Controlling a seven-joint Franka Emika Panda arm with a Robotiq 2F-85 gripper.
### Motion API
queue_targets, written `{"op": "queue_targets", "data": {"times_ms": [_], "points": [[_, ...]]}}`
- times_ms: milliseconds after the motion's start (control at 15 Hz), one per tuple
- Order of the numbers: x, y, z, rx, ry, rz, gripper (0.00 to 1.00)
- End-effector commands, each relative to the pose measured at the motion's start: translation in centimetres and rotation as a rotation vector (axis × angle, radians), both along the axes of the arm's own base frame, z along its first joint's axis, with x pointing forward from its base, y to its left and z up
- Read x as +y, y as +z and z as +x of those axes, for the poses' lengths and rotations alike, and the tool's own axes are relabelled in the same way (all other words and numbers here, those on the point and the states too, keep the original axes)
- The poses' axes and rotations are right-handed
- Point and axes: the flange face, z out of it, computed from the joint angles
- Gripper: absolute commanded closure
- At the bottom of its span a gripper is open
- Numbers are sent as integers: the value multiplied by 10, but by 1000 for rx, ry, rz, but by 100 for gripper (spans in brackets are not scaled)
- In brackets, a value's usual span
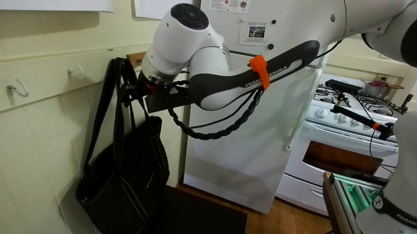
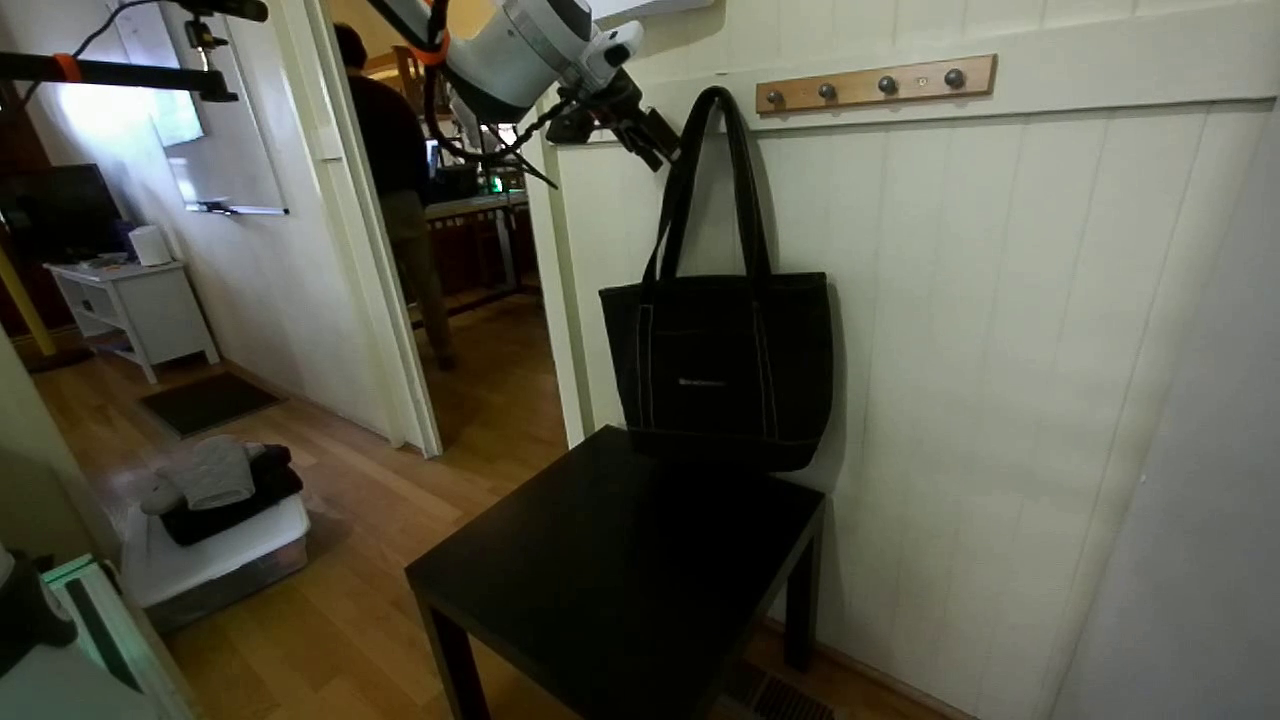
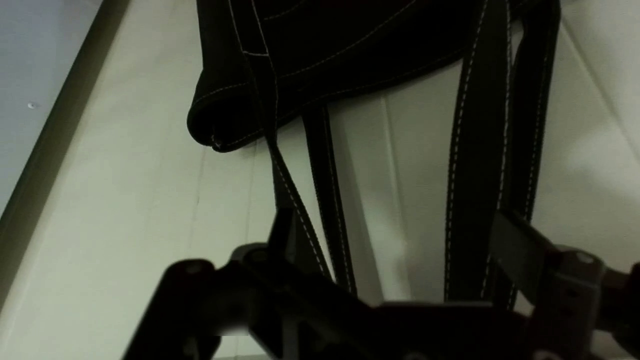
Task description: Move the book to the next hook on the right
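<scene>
Closest in, black two-fingered hand [image 3: 392, 220]: spread wide, pinching nothing; in the wrist view its fingers [image 3: 522, 250] stand to either side of the long black straps [image 3: 477, 165] of pale-stitched cloth. Whether they touch it cannot be told.
Loops of the straps: tall, presumably stretched by the weight below. The hand is at their upper half, probably so that it can lift them both together.
Large soft black tote bag [image 2: 730, 370]: evidently the task's "book", hanging by those straps against a cream panelled wall [image 2: 960, 300]. What it hangs from is hidden.
White curved wall hooks [image 1: 77, 72]: two, in a row to the left of the bag in an exterior view.
Brown wooden rack [image 2: 858, 90] with round dark knobs: just right of the loops in an exterior view. Its nearest knob [image 2: 775, 98] is likely the goal.
Low black square-topped bench [image 2: 620, 560]: by the bag's base; whether they touch is unclear.
Tall white fridge [image 1: 227, 162]: beyond the hand in an exterior view.
</scene>
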Motion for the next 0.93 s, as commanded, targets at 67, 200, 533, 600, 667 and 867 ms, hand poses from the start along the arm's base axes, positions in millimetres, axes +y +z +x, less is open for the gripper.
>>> {"op": "queue_targets", "data": {"times_ms": [67, 200, 533, 600, 667, 867], "points": [[23, -12, 18, -12, -72, -63, 0], [35, -16, 25, -17, -100, -88, 0], [52, -27, 37, -37, -107, -140, 0], [54, -30, 41, -49, -96, -159, 0], [55, -33, 43, -57, -89, -171, 0], [57, -41, 49, -80, -73, -213, 0]]}}
